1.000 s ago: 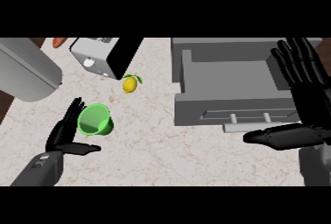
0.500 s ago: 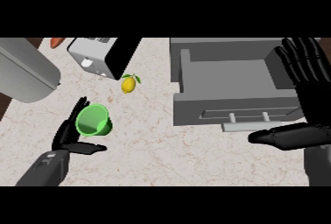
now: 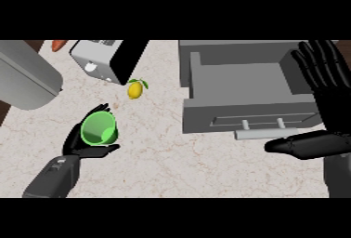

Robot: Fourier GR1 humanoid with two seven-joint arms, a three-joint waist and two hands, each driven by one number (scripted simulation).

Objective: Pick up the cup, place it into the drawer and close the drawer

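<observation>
The green cup (image 3: 100, 129) stands on the counter at the lower left, its mouth facing up towards me. My left hand (image 3: 77, 145) is against its left side: the fingers reach up behind the rim and the thumb lies just under the cup's lower edge, still fairly straight. The grey drawer (image 3: 205, 112) is pulled open at the right, with nothing inside and a bar handle (image 3: 264, 134) on its front. My right hand (image 3: 323, 83) is open over the drawer's right edge, fingers up, thumb sticking out left below the handle.
A yellow lemon (image 3: 136, 89) lies just above the cup. A toaster (image 3: 103, 60) stands at the back left beside a large grey rounded vessel (image 3: 24, 76). An orange item (image 3: 60, 44) shows at the top edge.
My left hand's fingers and thumb have moved right, closing in around the cup. The cup, drawer and right hand have barely shifted.
</observation>
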